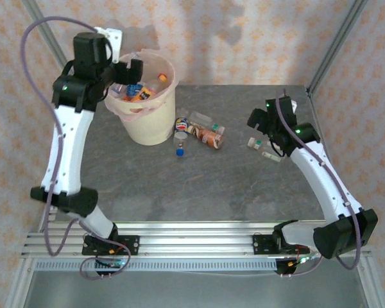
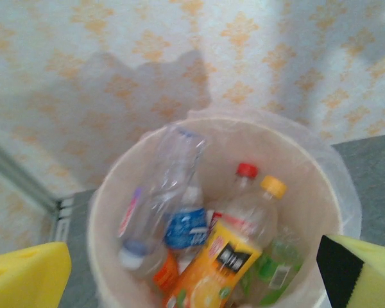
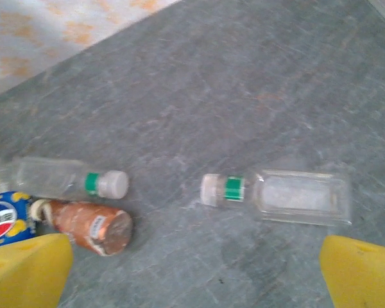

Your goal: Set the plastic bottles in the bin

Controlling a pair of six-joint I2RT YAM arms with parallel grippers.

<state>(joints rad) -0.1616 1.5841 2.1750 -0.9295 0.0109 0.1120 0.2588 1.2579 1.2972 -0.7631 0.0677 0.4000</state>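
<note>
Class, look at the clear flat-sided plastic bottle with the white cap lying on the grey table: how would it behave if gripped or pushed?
The clear flat-sided plastic bottle looks empty, so probably light and easy to skid. Lying on a flat side, it should slide rather than roll. Its clear walls look thin and may dent under squeezing.

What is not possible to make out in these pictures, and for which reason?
1. Left wrist view: clear bottle at the bin is blurred; label unreadable.
2. Right wrist view: blue-labelled bottle is cut off by the left edge.
3. Top view: rightmost bottle is too small to read.
</note>
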